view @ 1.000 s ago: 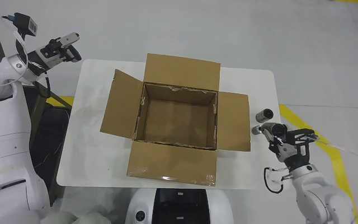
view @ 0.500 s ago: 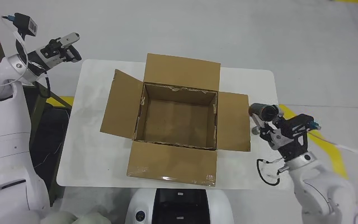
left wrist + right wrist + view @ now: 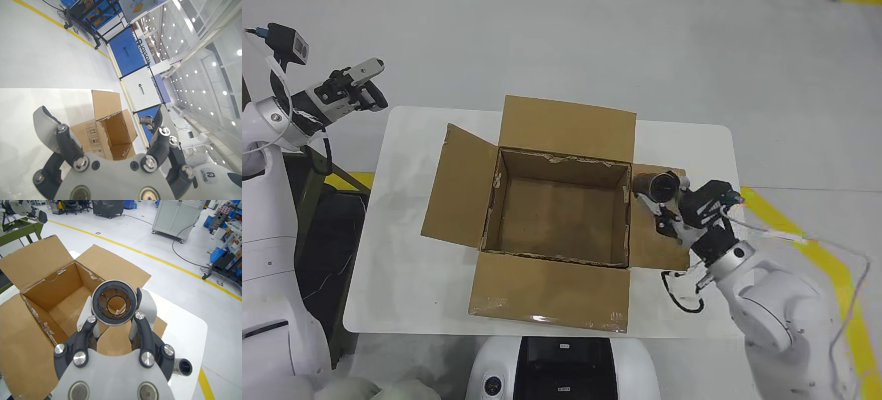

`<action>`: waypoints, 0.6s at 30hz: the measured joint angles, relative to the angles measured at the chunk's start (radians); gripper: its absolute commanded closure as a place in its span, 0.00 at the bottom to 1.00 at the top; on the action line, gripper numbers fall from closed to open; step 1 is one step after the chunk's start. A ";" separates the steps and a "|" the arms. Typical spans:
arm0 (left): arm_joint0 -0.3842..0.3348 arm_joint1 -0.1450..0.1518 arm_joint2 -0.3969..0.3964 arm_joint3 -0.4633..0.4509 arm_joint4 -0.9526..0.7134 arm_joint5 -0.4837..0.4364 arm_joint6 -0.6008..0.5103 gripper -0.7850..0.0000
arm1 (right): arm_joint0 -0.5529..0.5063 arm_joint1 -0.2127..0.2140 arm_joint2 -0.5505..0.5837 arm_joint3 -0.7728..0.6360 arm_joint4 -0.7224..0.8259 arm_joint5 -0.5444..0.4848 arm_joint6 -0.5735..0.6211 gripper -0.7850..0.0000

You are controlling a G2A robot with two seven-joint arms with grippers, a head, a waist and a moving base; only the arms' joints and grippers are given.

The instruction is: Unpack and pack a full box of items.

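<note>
An open, empty cardboard box [image 3: 557,215] stands in the middle of the white table [image 3: 402,270]. My right gripper [image 3: 670,190] is shut on a hollow metal cylinder [image 3: 654,183] and holds it above the box's right flap, close to the opening. In the right wrist view the cylinder [image 3: 114,303] sits between the fingers [image 3: 146,302] with the box [image 3: 37,275] beyond it. My left gripper [image 3: 362,75] is open with nothing in it, off the table's far left corner; in its own view this gripper [image 3: 104,115] faces the box [image 3: 111,130].
A second metal cylinder [image 3: 183,366] lies on the table right of the box, behind my right gripper. All of the box's flaps [image 3: 567,125] are folded outward. Bare tabletop lies left of the box. Yellow floor lines [image 3: 817,250] run past the table.
My right gripper has lifted the cylinder from the table's right edge and carried it left, up over the box's right flap. The left arm has not moved.
</note>
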 measured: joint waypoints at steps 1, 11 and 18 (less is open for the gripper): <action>0.000 0.000 0.000 0.000 0.000 0.000 0.000 0.00 | 0.026 -0.001 -0.026 0.011 -0.003 0.003 0.013 1.00; 0.000 0.000 0.000 0.000 0.000 0.000 0.000 0.00 | 0.231 -0.021 -0.214 0.136 0.044 0.029 0.114 1.00; 0.000 0.000 0.000 0.000 0.000 0.000 0.000 0.00 | 0.362 -0.038 -0.306 0.244 0.108 0.055 0.175 1.00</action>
